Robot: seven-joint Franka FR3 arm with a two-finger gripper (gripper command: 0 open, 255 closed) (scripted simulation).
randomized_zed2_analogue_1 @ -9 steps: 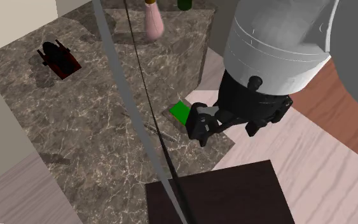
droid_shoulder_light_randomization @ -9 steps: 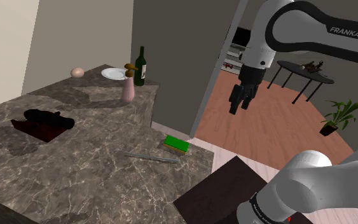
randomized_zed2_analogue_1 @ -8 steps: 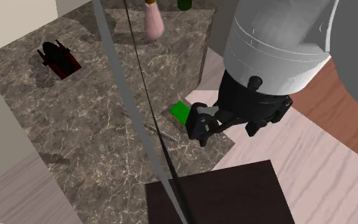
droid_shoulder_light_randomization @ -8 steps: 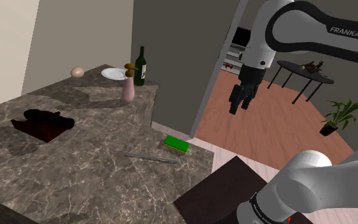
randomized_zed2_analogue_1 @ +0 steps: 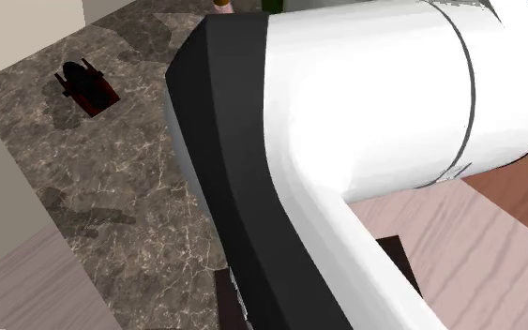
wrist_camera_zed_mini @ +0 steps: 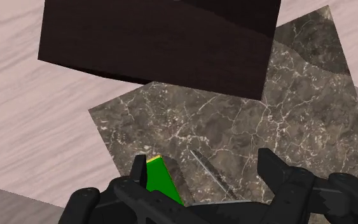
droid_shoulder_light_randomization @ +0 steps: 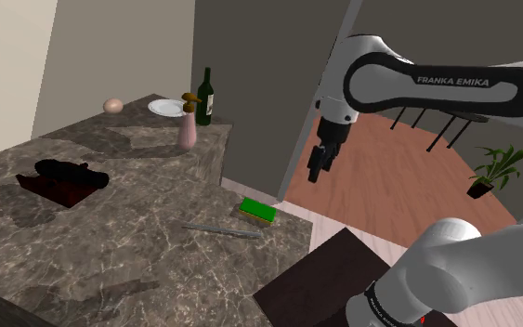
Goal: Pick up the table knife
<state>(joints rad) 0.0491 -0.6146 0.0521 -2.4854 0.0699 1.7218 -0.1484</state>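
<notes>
The table knife (droid_shoulder_light_randomization: 220, 229) is a thin grey blade lying flat on the dark marble counter (droid_shoulder_light_randomization: 111, 241), near its right end in the shoulder view. My black gripper (droid_shoulder_light_randomization: 319, 167) hangs in the air above and to the right of it, past the counter's edge, pointing down. In the wrist view the knife (wrist_camera_zed_mini: 210, 177) lies far below, in line with the gap between the two fingers. The gripper (wrist_camera_zed_mini: 204, 168) is open with nothing held. In the second exterior view my white and black arm (randomized_zed2_analogue_1: 346, 141) hides the knife.
A green sponge (droid_shoulder_light_randomization: 257, 211) lies just beyond the knife, also seen by one finger (wrist_camera_zed_mini: 161, 179). A green bottle (droid_shoulder_light_randomization: 203, 98), pink dispenser (droid_shoulder_light_randomization: 187, 130), white plate (droid_shoulder_light_randomization: 165, 108) and dark red object (droid_shoulder_light_randomization: 64, 179) stand farther along the counter. The dark stand (droid_shoulder_light_randomization: 333, 274) is beside the counter's end.
The arm has swung toward the shoulder view's left and the gripper has dropped lower, closer to the counter's end. In the second exterior view the arm now covers the sponge and gripper.
</notes>
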